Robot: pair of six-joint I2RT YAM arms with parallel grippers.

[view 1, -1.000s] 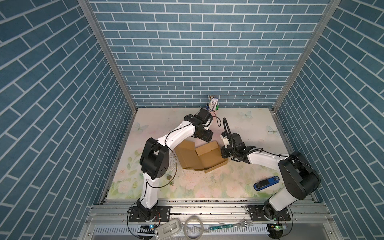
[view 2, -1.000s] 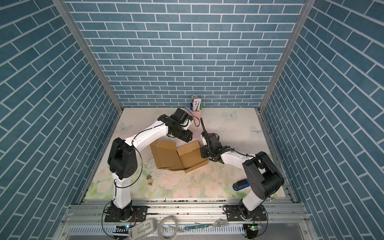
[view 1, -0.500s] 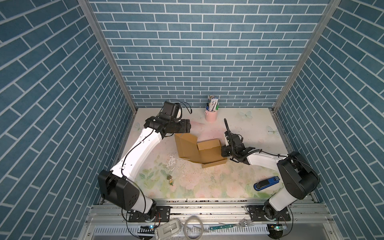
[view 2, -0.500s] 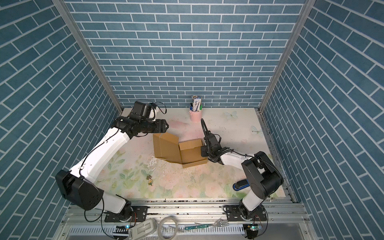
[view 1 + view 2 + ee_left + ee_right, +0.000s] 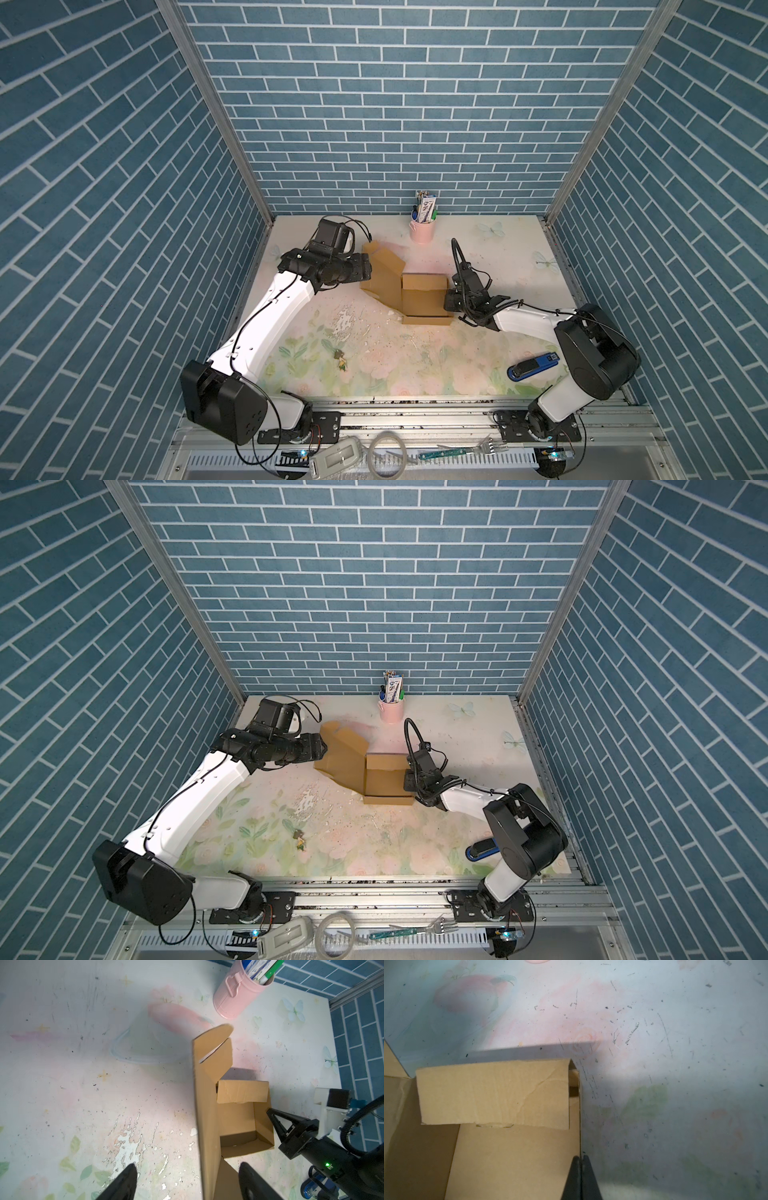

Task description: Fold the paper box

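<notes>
Right, left gripper (image 5: 188,1167) jaws are standing wide open, straddling the upright lid panel of the paper box (image 5: 424,299) with a gap on both sides, while right gripper (image 5: 580,1167) jaws are sitting pinched shut on the rim of the box's right wall. Paper box is sitting half-formed around the middle of the table (image 5: 374,353), tray facing up, far flap leaning inward over it, lid rising on its left side. Pink cup (image 5: 422,232) is standing near, behind it by the back wall; blue stapler (image 5: 534,366) is lying well apart, front right.
</notes>
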